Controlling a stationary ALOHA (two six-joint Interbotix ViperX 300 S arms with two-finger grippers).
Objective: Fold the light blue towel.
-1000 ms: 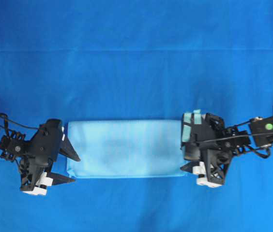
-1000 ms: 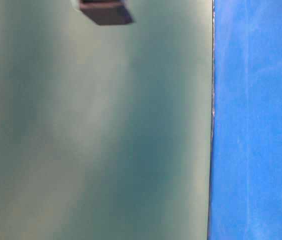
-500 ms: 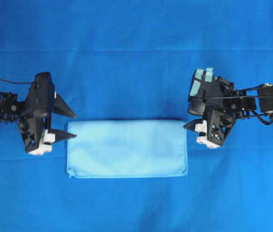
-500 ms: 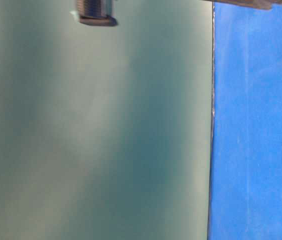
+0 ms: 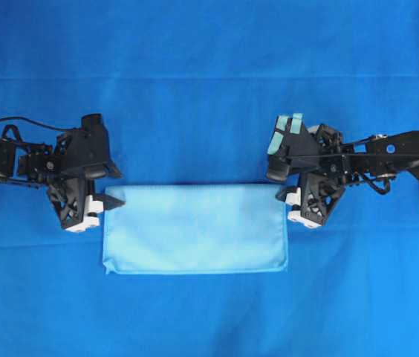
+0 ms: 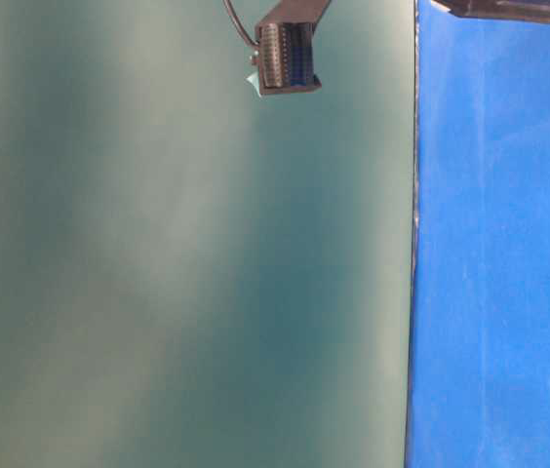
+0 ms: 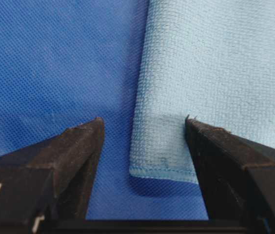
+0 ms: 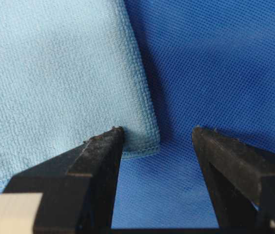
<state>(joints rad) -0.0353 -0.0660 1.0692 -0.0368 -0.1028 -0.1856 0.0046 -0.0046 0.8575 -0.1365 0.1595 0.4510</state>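
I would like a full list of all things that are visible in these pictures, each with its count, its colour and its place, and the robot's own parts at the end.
light blue towel: one, pale sky blue, folded to a flat rectangle, lying in the middle of the table covering, a little toward the near edge in the overhead view.
table covering: one, dark royal blue, spread under everything across the whole overhead view.
wall or panel: one, dull grey-green, fills the left part of the table-level view; what it is I cannot tell.
left gripper: one, black, open, at the towel's far left corner; the corner lies between its fingers.
right gripper: one, black, open, at the towel's far right corner, fingers to either side of the corner.
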